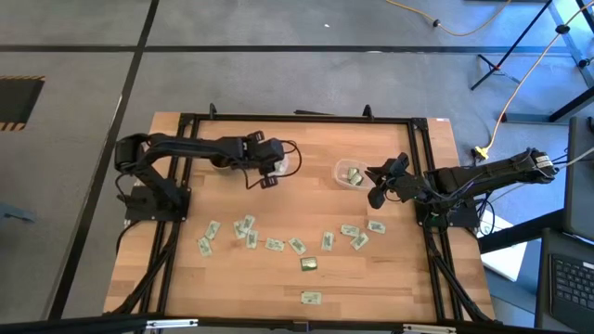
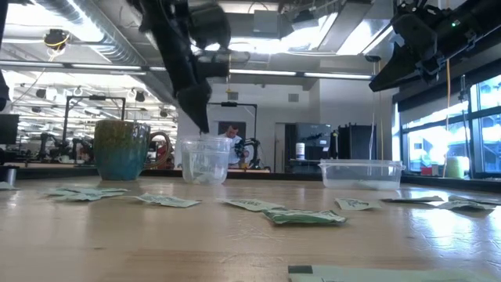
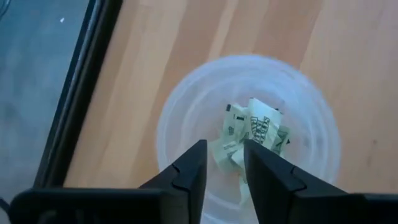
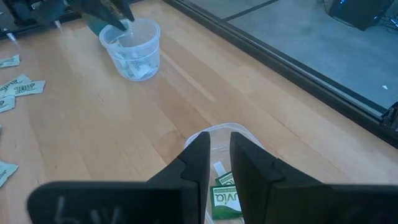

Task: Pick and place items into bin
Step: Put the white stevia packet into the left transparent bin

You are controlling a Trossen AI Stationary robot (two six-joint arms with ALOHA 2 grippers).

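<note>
- High view: the left gripper (image 1: 275, 167) hangs over a clear cup (image 1: 281, 163) at the far-left part of the bench (image 1: 232, 288). The right gripper (image 1: 379, 186) sits just right of a clear bin (image 1: 349, 173) that holds packets. About fifteen loose packets (image 1: 275, 244) lie in a shallow arc across the near half of the bench, their long axes pointing many ways; an olive-gold packet (image 1: 309, 264) lies near the middle, its long axis running left to right, and one lone packet (image 1: 311, 298) lies nearest the front edge.
- Low view: the left gripper dips to the rim of the clear cup (image 2: 205, 160); a teal mug (image 2: 121, 149) stands left of it and the bin (image 2: 361, 173) to the right. The packets (image 2: 304, 217) lie flat.
- Left wrist view: the left gripper (image 3: 224, 163), fingers narrowly apart and holding nothing, hovers above the cup (image 3: 186, 112), where crumpled packets (image 3: 252, 134) lie on the bottom.
- Right wrist view: the right gripper (image 4: 219, 152), fingers slightly apart and empty, is over the bin (image 4: 245, 132), with a green-and-white packet (image 4: 227, 198) below.
</note>
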